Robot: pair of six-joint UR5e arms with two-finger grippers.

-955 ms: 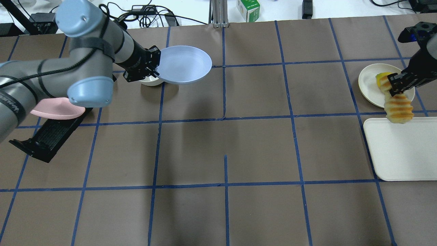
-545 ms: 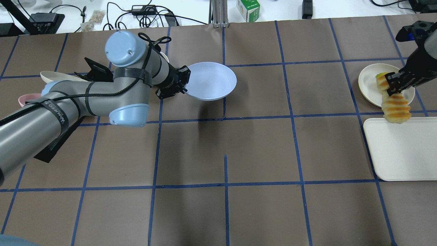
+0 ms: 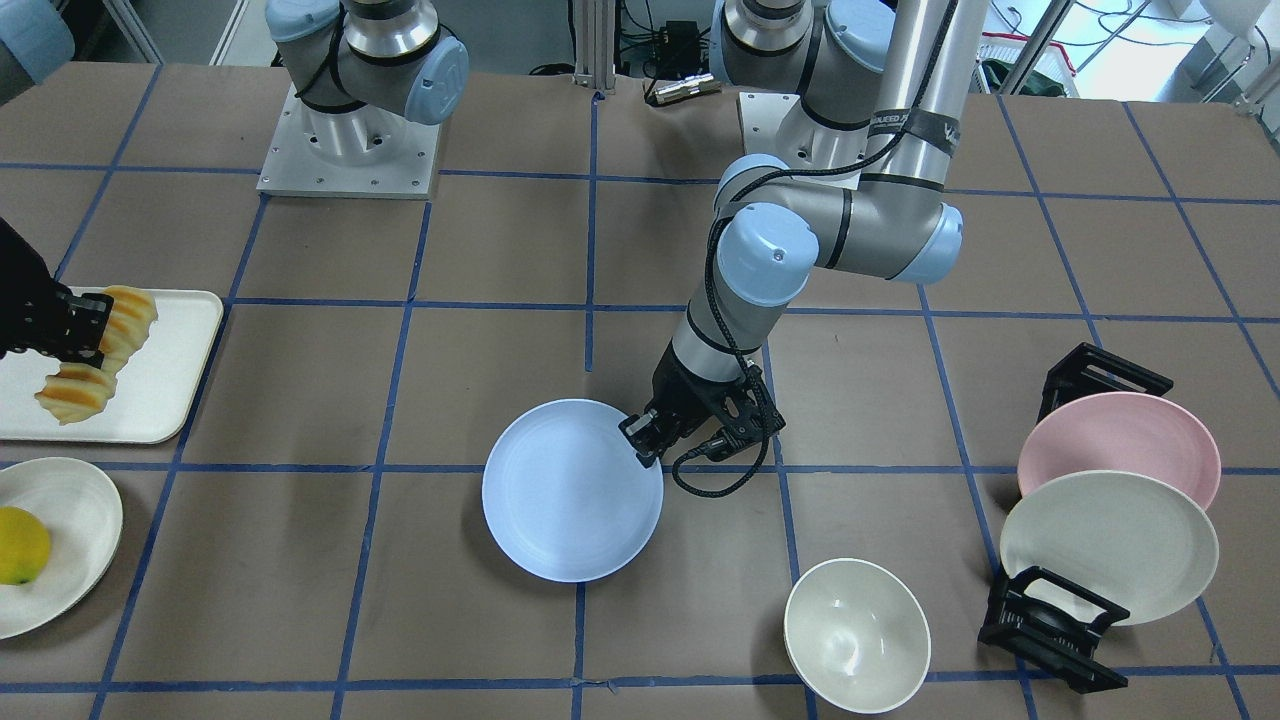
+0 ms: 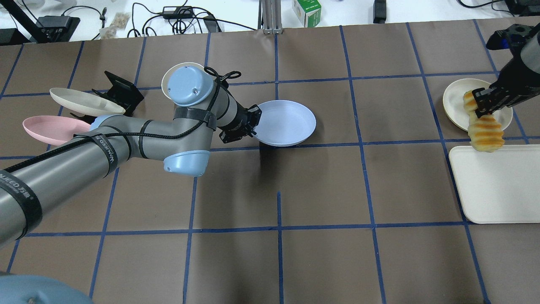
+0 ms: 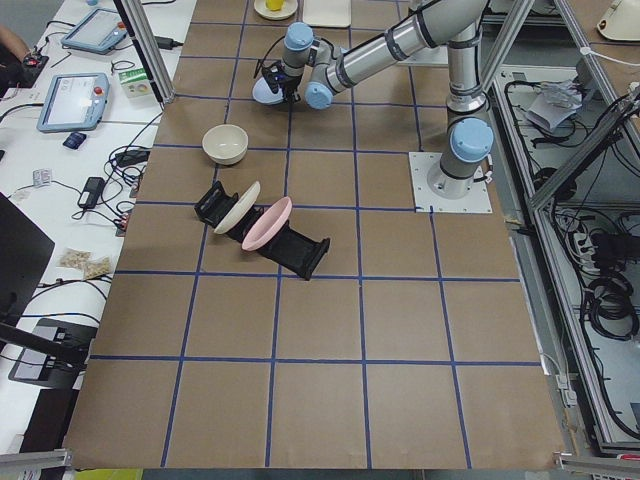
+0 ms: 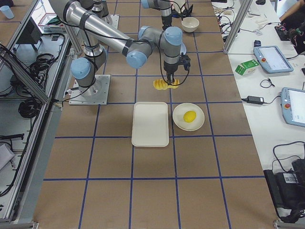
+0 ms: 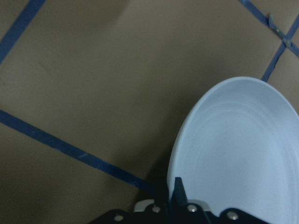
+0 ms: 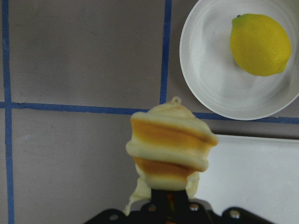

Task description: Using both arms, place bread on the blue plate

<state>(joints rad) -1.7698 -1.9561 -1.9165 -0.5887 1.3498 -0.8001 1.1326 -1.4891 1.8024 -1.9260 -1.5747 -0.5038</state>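
The pale blue plate hangs just above the table near its middle. My left gripper is shut on its rim at the plate's left edge. It also shows in the front view and the left wrist view. The striped orange and pale-yellow bread hangs from my right gripper, which is shut on its upper part. It is above the far edge of the white tray. The right wrist view shows the bread end-on in the jaws.
A white tray lies at the right edge. An off-white plate beside it holds a lemon. A pink plate and an off-white plate stand in a black rack on the left side. A white bowl sits near them.
My left arm has carried the blue plate rightward and nearer, from the rack area toward the table's middle. My right gripper with the bread has barely shifted.
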